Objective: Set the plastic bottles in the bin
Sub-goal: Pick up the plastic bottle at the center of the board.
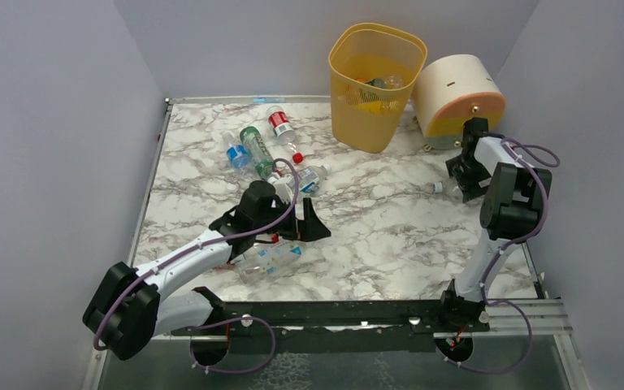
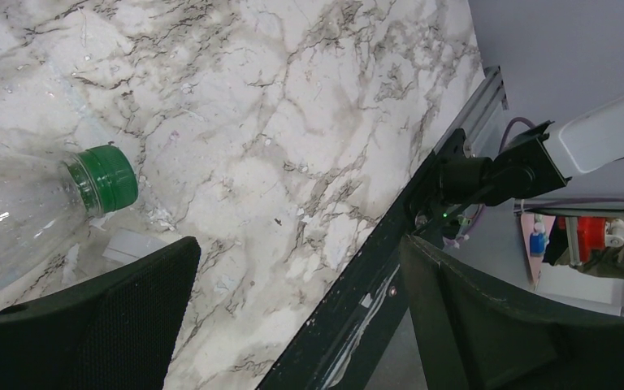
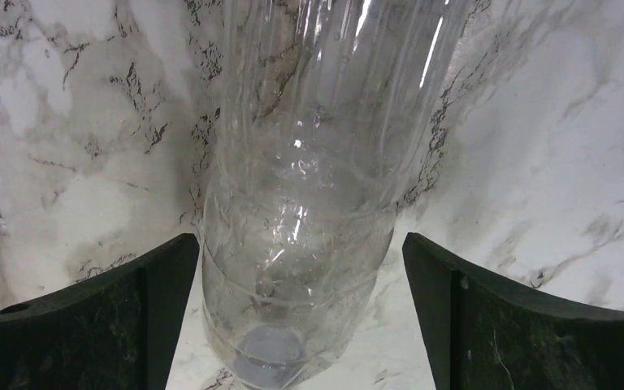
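Note:
The yellow-orange bin [image 1: 371, 122] stands at the back with several bottles inside. Several more plastic bottles lie at the back left: a red-labelled one [image 1: 280, 124], a green one [image 1: 255, 149] and a blue-labelled one [image 1: 237, 155]. My left gripper [image 1: 280, 231] is open and empty, low over the table beside a clear bottle [image 1: 269, 260]; in the left wrist view [image 2: 296, 244] a green-capped clear bottle [image 2: 41, 213] lies outside the left finger. My right gripper [image 1: 461, 183] is open, its jaws either side of a clear bottle [image 3: 301, 187] lying on the table, not closed on it.
A cream-and-peach cylinder [image 1: 458, 97] stands right of the bin, just behind my right gripper. Grey walls close in the marble table [image 1: 374, 227] on three sides. A black rail [image 2: 349, 309] runs along the near edge, close under my left gripper.

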